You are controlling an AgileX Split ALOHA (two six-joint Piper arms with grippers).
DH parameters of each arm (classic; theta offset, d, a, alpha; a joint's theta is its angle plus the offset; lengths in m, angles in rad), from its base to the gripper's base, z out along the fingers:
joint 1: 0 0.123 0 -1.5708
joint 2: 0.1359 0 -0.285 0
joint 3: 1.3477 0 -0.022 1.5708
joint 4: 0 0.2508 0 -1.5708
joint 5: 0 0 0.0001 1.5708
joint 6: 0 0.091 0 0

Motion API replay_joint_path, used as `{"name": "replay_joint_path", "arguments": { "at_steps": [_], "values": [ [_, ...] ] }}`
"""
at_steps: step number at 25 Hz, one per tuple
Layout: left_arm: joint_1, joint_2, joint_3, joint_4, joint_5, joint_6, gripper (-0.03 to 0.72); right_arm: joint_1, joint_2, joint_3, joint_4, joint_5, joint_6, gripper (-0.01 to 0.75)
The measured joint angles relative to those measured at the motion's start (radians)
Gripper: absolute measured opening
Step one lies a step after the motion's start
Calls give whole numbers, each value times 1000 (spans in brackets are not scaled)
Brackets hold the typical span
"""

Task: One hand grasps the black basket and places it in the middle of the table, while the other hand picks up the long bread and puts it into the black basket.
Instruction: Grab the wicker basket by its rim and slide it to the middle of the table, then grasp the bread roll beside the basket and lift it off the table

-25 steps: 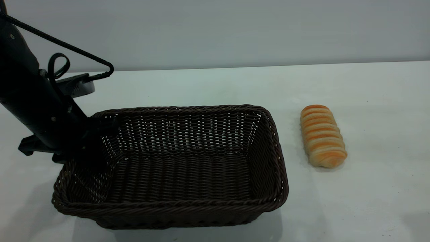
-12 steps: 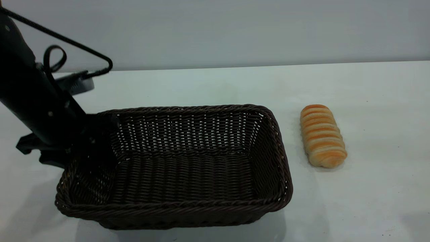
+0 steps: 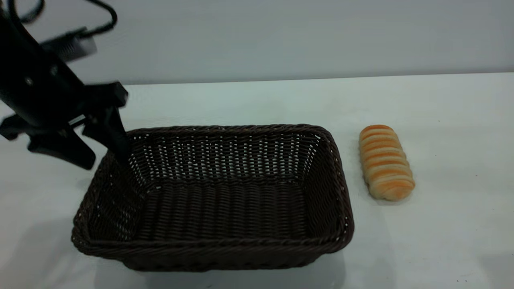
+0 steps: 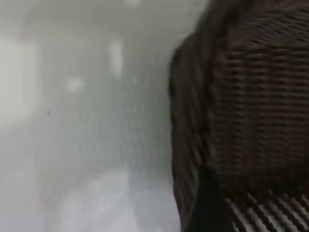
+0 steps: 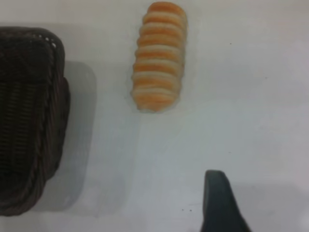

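Note:
The black basket lies flat on the white table, left of centre. The long bread lies on the table just right of it, apart from it. My left gripper is open above the basket's far left corner. One finger hangs outside the rim and the other reaches over it; neither grips it. The left wrist view is blurred and shows the basket wall. The right gripper hovers over bare table, short of the bread and the basket's end.
A pale wall stands behind the table's far edge. Bare tabletop lies right of the bread and in front of it. The left arm's cable loops up at the top left.
The left gripper has let go of the basket's left rim, opened and risen. The basket slid slightly to the right and settled flat. The bread has not moved.

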Motion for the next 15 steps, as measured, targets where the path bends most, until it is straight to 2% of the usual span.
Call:
{"name": "replay_joint_path", "arguments": {
  "at_steps": [8,12,15],
  "values": [
    [0,-182,0,215,176,-134,583,0,44,0,164,20,-131,427],
    [0,-346,2,222,189,-137,583,0,185,-1,385,21,-316,427],
    [0,-525,2,224,189,-137,583,0,293,-1,588,21,-520,427]
  ]
}}
